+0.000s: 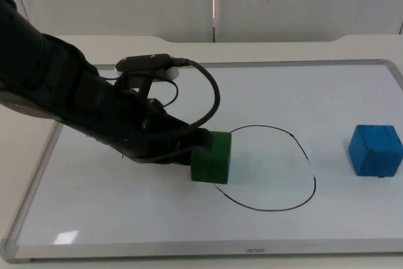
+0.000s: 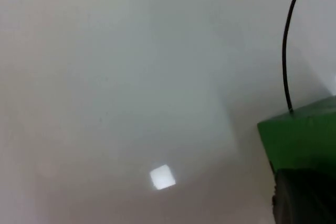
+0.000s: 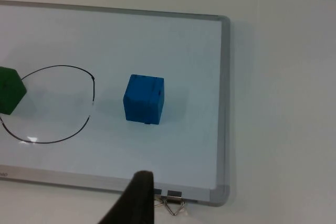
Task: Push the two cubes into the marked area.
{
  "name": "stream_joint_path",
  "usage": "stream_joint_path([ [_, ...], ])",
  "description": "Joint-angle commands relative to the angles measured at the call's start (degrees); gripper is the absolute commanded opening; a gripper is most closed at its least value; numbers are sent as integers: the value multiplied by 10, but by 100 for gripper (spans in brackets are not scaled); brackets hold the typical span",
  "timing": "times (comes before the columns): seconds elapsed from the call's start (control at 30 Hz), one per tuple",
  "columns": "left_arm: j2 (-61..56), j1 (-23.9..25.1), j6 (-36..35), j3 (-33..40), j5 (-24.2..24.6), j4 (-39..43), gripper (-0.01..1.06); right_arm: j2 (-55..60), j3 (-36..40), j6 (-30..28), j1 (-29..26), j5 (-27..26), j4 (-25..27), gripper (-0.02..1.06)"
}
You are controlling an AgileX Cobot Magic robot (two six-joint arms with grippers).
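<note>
1. White table, grey wall behind; on it lies a whiteboard (image 1: 352,231) with a hand-drawn black ring (image 1: 271,168) as our marked area.
2. Our left gripper (image 1: 200,145) sits low on the board, touching the green cube's (image 1: 211,157) left face. We cannot tell whether its fingers are spread or pressed together; the arm covers them from above, and the left wrist view gives us just a dark fingertip against the cube (image 2: 304,140).
3. This cube straddles the ring's left edge, part in, part out, so we judge it roughly halfway home.
4. Off to the right sits the blue cube (image 1: 376,150), well apart from the ring and near the board's right rim; the right wrist view shows it (image 3: 144,98) untouched, between ring and frame.
5. Our right gripper (image 3: 137,195) waits off the board's near edge, and we cannot tell its state.
6. Handling, as we judge it: both cubes look stiff, light and solid, like painted wood, and the glossy board should let them slide easily.
7. No grasp is needed. We would press low and centred on the face away from the ring, since an off-centre push would likely spin a cube and a high one could tip it.
</note>
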Motion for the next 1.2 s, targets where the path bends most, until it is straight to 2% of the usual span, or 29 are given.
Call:
stream_joint_path([
  [0.0,-1,-3,-8,-2,9,-6,0,-3,3,-4,0,-2,-2,105],
  [0.47,-1,-29,-10,-1,4,-6,0,-3,3,-4,0,-2,-2,105],
  [0.7,-1,-29,-57,-1,4,31,0,-3,3,-4,0,-2,-2,105],
  [1.0,-1,-29,-69,-1,39,32,0,-3,3,-4,1,-2,-2,105],
  [1.17,-1,-32,-68,-1,39,18,0,-3,3,-4,1,-2,-2,105],
])
